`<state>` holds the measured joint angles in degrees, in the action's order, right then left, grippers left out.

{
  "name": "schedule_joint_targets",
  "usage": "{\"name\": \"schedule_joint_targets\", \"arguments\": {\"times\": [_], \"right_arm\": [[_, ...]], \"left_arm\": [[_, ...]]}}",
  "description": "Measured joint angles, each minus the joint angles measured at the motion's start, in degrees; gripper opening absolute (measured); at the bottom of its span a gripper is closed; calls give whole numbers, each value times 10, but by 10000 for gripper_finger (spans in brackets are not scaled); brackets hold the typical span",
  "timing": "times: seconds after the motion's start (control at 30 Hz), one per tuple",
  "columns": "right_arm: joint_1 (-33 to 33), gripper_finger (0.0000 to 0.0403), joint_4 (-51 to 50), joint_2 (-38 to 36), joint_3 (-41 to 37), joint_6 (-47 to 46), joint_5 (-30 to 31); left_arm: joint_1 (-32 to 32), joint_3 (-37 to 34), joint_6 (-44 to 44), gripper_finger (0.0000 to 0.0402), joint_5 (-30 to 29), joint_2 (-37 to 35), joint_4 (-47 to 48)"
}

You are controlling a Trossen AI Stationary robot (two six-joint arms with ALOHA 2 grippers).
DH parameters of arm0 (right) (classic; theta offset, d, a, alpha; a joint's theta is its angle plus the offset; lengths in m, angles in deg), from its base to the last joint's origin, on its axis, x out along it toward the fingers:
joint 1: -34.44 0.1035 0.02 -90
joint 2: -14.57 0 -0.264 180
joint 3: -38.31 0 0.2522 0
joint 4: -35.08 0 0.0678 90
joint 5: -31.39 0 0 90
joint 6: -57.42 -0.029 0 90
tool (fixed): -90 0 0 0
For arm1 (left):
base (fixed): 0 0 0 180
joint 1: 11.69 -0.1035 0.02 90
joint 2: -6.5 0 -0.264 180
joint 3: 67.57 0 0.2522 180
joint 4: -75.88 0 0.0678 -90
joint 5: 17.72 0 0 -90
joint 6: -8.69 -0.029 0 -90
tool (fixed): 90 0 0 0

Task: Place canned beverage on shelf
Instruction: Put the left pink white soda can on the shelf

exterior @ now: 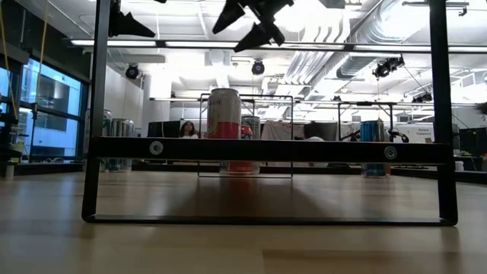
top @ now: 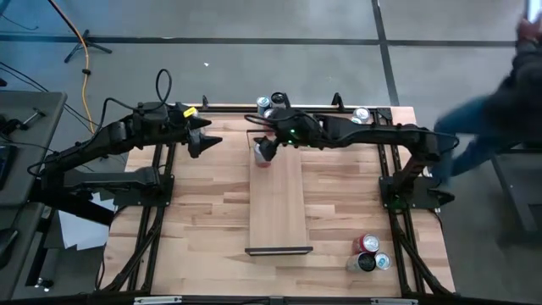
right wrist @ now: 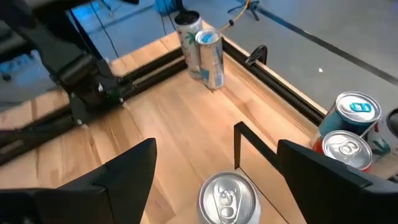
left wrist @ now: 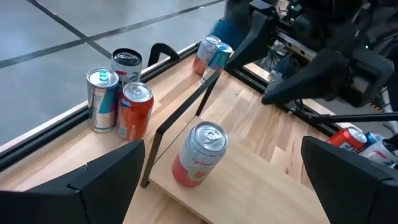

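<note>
A pink and white can [top: 263, 158] stands upright on its base at the far end of the pale wooden shelf [top: 277, 203]. The shelf lies along the middle of the table. The can also shows in the left wrist view [left wrist: 200, 155], the right wrist view [right wrist: 228, 196] and the low view [exterior: 224, 114]. My right gripper [top: 266, 146] is open above the can, with its fingers [right wrist: 124, 180] apart and clear of it. My left gripper [top: 209, 135] is open and empty, raised to the left of the shelf's far end.
Several cans stand at the table's far edge behind the shelf [top: 271, 103] and farther right [top: 362, 115]. More cans stand near the front right corner [top: 370, 254]. The shelf's black end rails stand up at its far end [left wrist: 174, 118] and near end [exterior: 266, 150]. A person [top: 500, 102] is beyond the table's right side.
</note>
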<state>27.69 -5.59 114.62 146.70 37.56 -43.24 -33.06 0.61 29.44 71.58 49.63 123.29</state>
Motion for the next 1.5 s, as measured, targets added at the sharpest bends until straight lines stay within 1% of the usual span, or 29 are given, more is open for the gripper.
{"name": "schedule_joint_targets", "arguments": {"times": [0.13,0.27,0.37,0.53,0.6,0.67,0.77,0.83,0.87,0.97,1.03,1.13,1.27,1.33,1.5], "right_arm": [[-2,319,-2,20,30,52,9],[-8,319,3,25,37,65,4],[-12,319,-13,25,37,73,4],[-13,319,-28,25,37,70,4],[-13,321,-31,25,37,69,-5],[-16,333,-38,24,37,68,-36],[-28,370,-45,24,37,53,-101],[-37,392,-55,24,37,46,-104],[-41,394,-58,24,37,38,-94],[-50,378,-57,24,37,15,-79],[-53,371,-61,24,37,-35,-80],[-47,368,-101,24,37,-96,-83],[-24,367,-159,24,29,-172,-27],[-11,367,-179,24,26,-202,-12],[22,367,-133,24,-2,-226,-8]], "left_arm": [[0,0,0,390,0,0,-1],[0,0,1,390,0,0,-6],[0,0,1,390,0,0,-5],[0,0,1,390,-1,0,-5],[0,0,1,390,-5,2,-6],[0,0,1,390,-10,4,-5],[0,0,2,390,-14,7,-7],[0,0,2,390,-14,8,-6],[0,0,2,390,-14,8,-7],[0,0,22,390,-14,5,-6],[0,0,28,390,-14,0,-6],[0,0,27,390,-15,-4,-6],[0,0,27,390,-15,-4,-6],[0,0,27,390,-15,-4,-6],[0,0,27,390,-15,-4,-6]]}}
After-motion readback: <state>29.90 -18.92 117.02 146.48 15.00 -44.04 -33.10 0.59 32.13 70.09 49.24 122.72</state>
